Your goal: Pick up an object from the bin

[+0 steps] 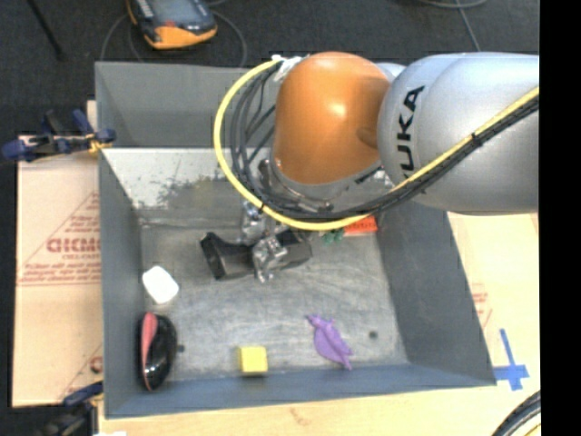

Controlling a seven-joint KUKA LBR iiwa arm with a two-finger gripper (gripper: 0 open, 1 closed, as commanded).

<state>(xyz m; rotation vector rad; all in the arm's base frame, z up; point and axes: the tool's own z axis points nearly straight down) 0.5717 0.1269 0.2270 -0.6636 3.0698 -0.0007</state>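
A black, angular object (pixel 218 254) lies left of centre on the floor of the grey bin (pixel 118 243), with the robot arm's pincer (pixel 264 260) lowered over its middle. Whether the pincer is open or has hold of anything cannot be told. Farther out lie a white lump (pixel 161 284), a black-and-red mouse-like thing (pixel 154 348) in the lower left corner, a yellow cube (pixel 253 360), a purple toy figure (pixel 329 339), and an orange-and-green item (pixel 361 227) partly under the arm.
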